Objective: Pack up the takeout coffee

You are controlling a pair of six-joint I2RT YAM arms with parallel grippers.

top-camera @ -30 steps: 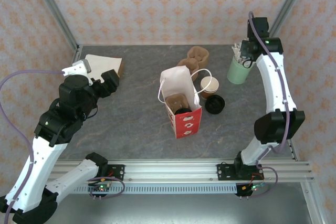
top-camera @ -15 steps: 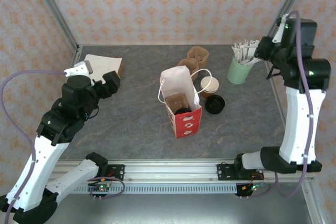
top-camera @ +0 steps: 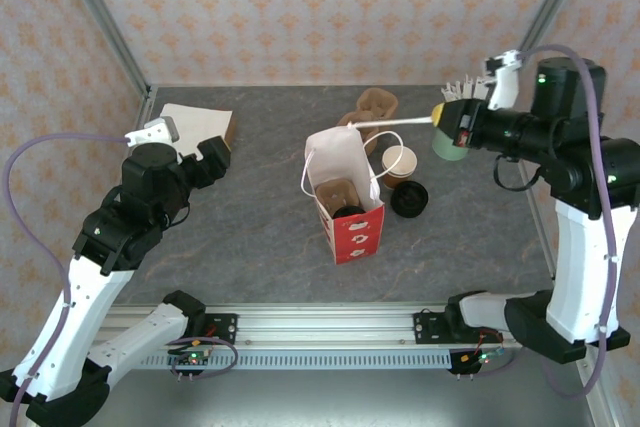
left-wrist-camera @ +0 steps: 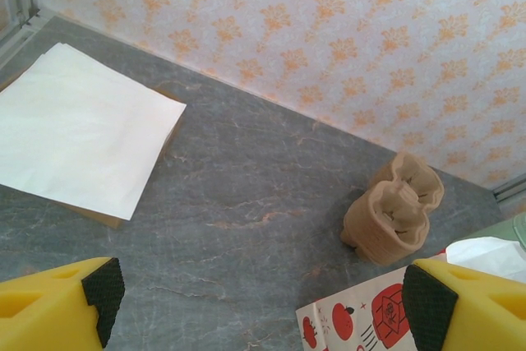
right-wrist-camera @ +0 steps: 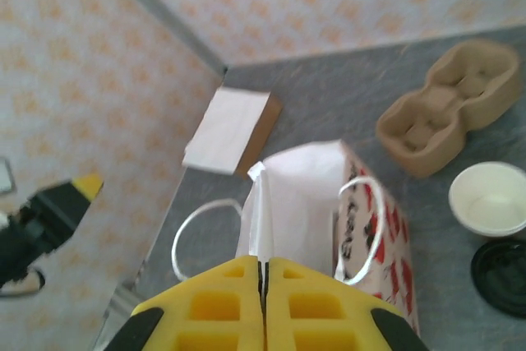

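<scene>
Coffee (top-camera: 399, 162), where is it?

In the bag (top-camera: 350, 232), in a brown carrier. Its lid (top-camera: 409, 198) is on.

And the grippers?

Right gripper (right-wrist-camera: 263, 273) is pinched together on a paper-wrapped stick (right-wrist-camera: 262, 219), held by one end, with the tip reaching over the bag's far rim. Left gripper (left-wrist-camera: 263, 297) is spread wide with nothing in it, well off to the left.

What could go wrong?

The stick, I'd say. It's long, thin and gripped at its very end, so it may swing or slip. The tip could snag a handle (right-wrist-camera: 176, 244) and drag or tip the bag. The open spare cup on the table also sits near that arm's likely path, so a low pass could knock it over.
</scene>
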